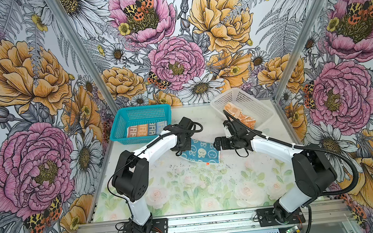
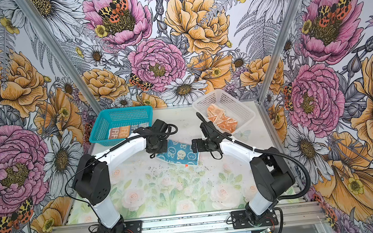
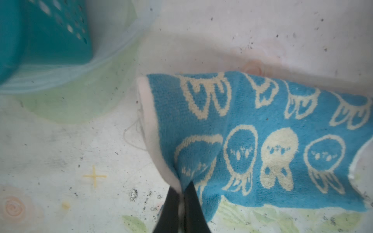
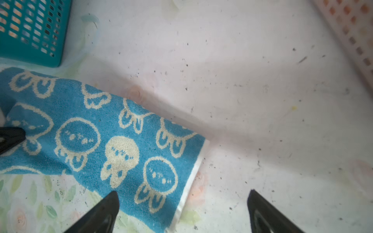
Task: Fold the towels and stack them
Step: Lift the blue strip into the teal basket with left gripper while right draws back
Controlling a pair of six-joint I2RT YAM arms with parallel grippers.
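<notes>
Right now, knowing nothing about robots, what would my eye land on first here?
The loud floral wallpaper, then the teal bunny towel mid-table, one edge pinched by the left gripper while the right gripper hovers open at its other end. Behind, a teal basket at back left holds a lettered towel; a white basket at back right holds a peach towel.

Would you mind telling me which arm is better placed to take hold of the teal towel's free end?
The right. The right gripper is open with the white-hemmed free edge of the teal towel between its fingers, while the left gripper is shut on the opposite end.
</notes>
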